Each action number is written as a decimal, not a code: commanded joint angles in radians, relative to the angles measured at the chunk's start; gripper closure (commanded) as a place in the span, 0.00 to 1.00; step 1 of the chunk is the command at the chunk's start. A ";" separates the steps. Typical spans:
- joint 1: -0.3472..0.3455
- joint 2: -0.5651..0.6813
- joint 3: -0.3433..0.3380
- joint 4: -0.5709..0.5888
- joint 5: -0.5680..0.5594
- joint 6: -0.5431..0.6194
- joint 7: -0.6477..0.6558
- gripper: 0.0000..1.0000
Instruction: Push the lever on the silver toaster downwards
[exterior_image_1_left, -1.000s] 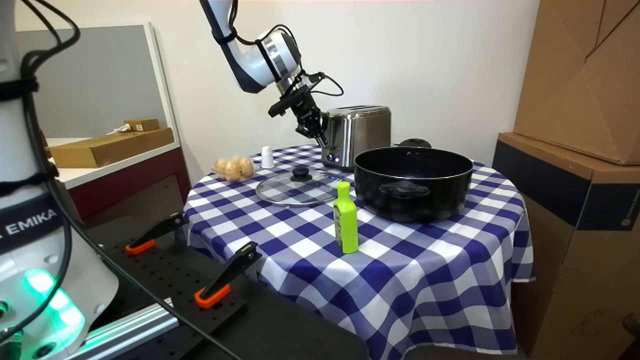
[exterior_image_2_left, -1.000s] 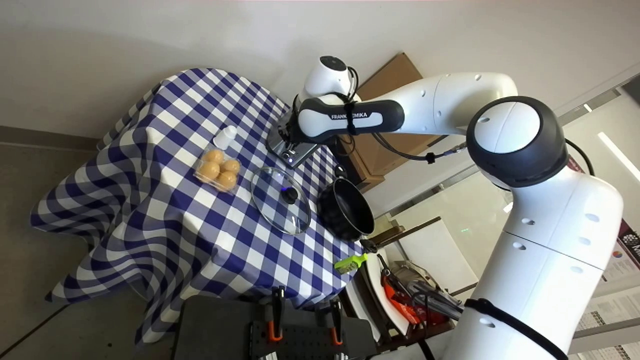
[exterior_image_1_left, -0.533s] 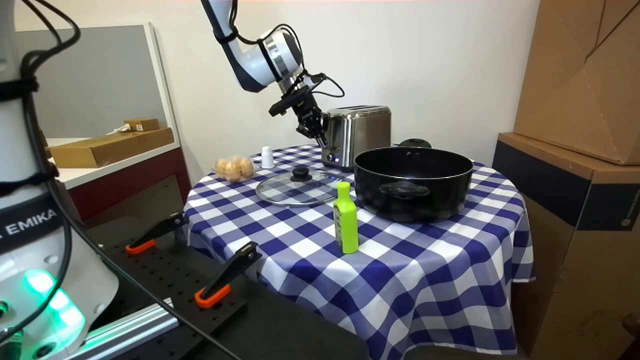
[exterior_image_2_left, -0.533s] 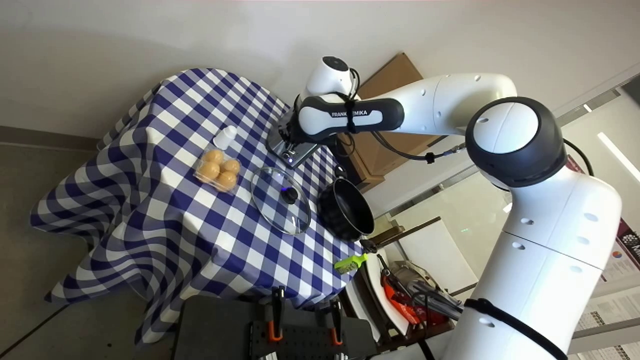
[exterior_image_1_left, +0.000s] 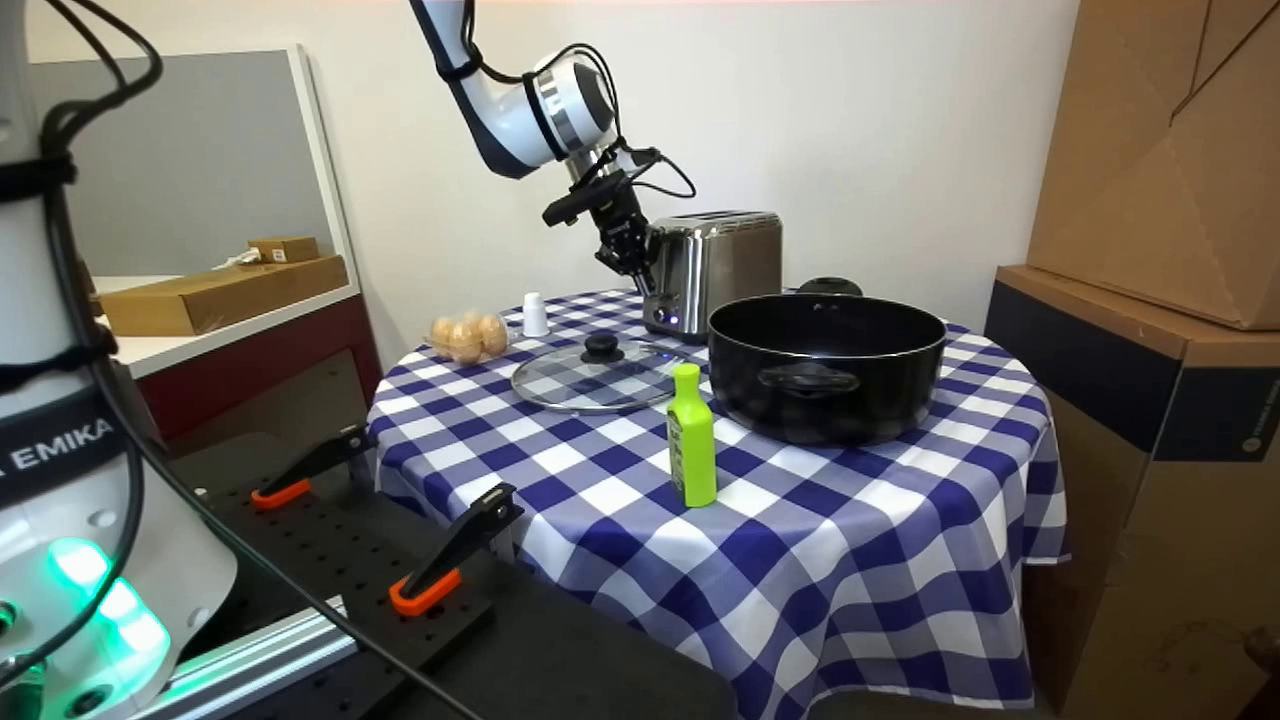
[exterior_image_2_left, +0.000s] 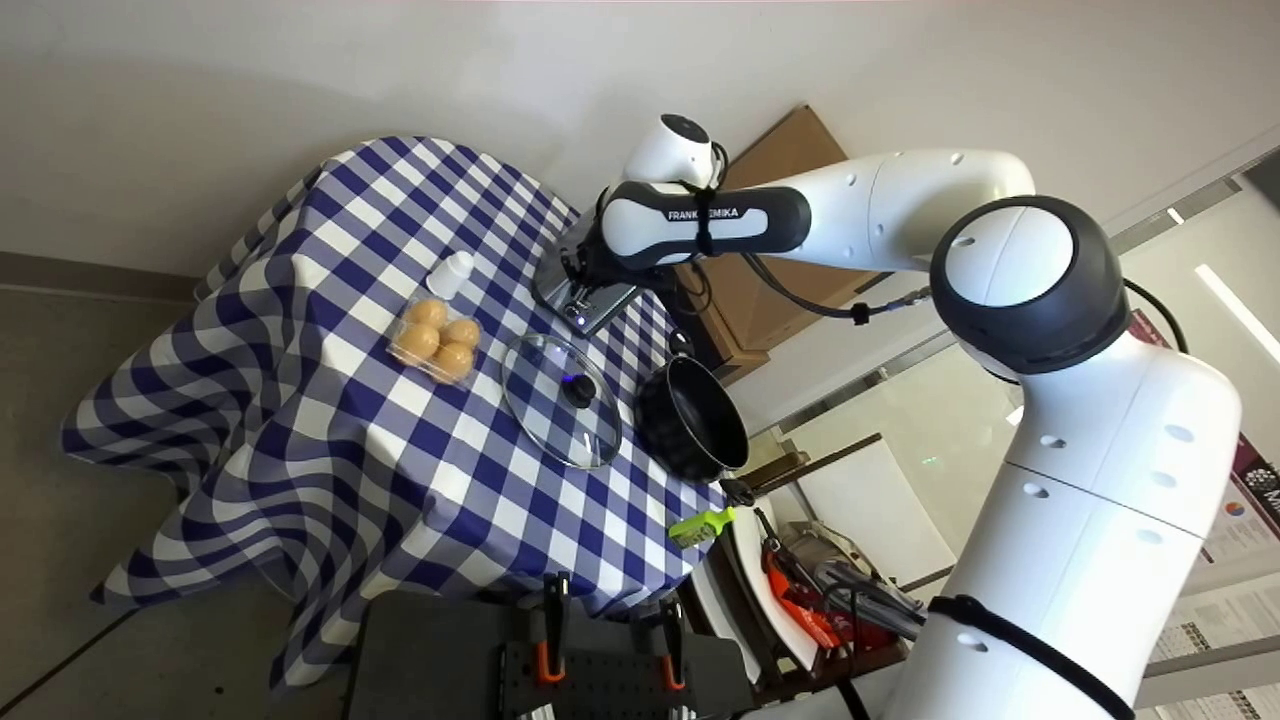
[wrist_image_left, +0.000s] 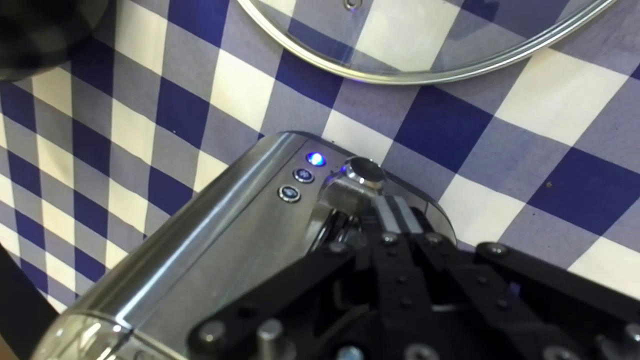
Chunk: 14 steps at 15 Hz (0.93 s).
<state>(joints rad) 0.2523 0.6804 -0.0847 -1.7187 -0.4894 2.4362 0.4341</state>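
Note:
The silver toaster stands at the back of the checked table; it also shows, partly behind my arm, in an exterior view. In the wrist view the toaster's control face shows a blue-lit button and a round knob. The lever looks like a metallic tab close to the knob, at that end of a dark slot. My gripper has its two fingers together with nothing between them. The fingertips are right by the lever and partly cover it and the slot. I cannot tell whether they touch it.
A black pot stands in front of the toaster. A glass lid lies beside it. Eggs in a clear carton, a white shaker and a green bottle are on the table. A wall is behind the toaster.
The arm's wrist has shifted slightly up and to the right in an exterior view, tilting the gripper a little. The fingertips stay at the toaster's front. The other objects have not moved.

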 joint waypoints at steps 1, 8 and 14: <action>-0.038 0.000 0.024 -0.067 0.086 0.063 -0.073 1.00; -0.140 -0.277 0.120 -0.380 0.261 0.139 -0.300 1.00; -0.192 -0.543 0.171 -0.630 0.414 0.039 -0.449 1.00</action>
<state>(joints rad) 0.0860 0.3064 0.0751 -2.2018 -0.1355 2.5254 0.0433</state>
